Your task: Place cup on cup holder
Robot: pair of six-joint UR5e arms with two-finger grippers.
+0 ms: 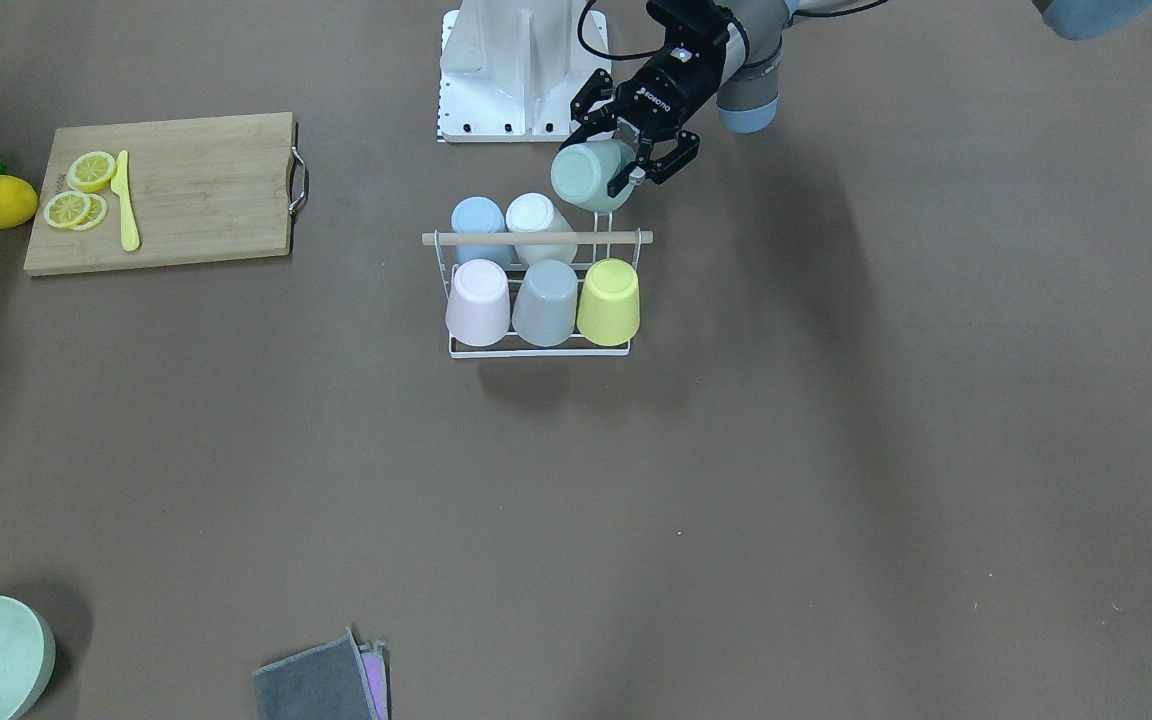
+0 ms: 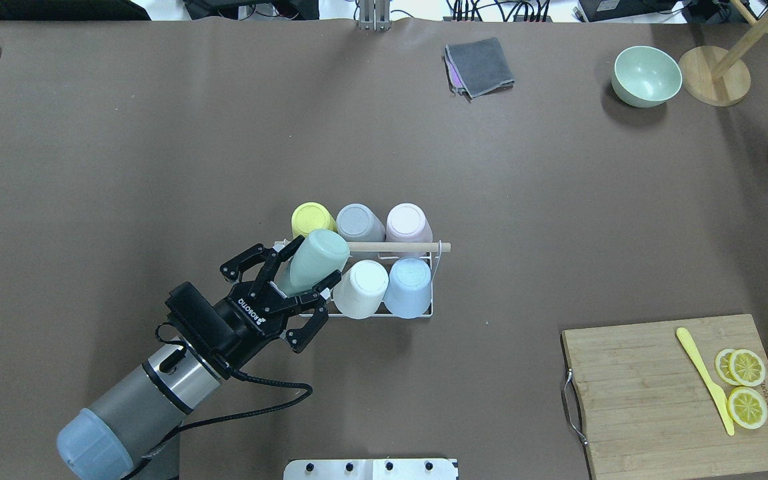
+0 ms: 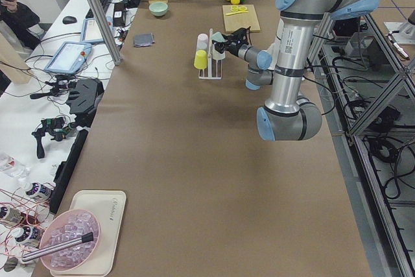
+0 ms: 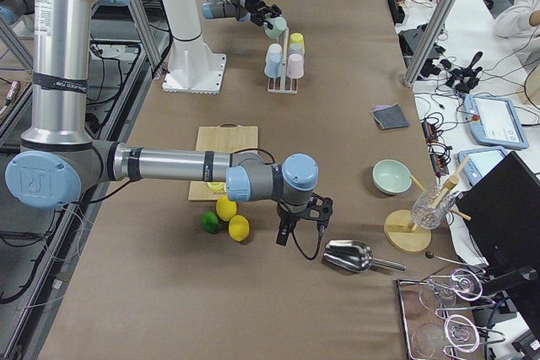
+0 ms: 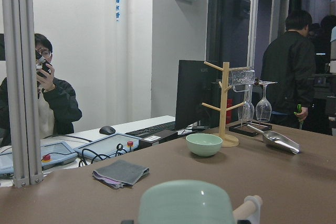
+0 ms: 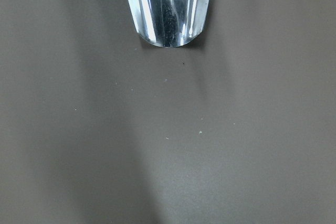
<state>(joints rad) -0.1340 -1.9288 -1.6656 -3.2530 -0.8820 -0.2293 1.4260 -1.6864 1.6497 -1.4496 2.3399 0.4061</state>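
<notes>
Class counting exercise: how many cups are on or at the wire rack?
6. Robot's far row: yellow, gray, pink. Near row: white, blue. Mint-green cup tilted in the left claw.

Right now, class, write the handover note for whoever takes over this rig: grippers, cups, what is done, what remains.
Left gripper: shut on the mint cup, held tilted over the cup holder at its one open spot, the robot's left end of the near row.
Right gripper: far off beside the metal scoop; open.
Done: yellow cup, grey cup, pink cup, white cup and blue cup sit upside down on the holder.
Left: seat the mint cup, release, withdraw.
</notes>
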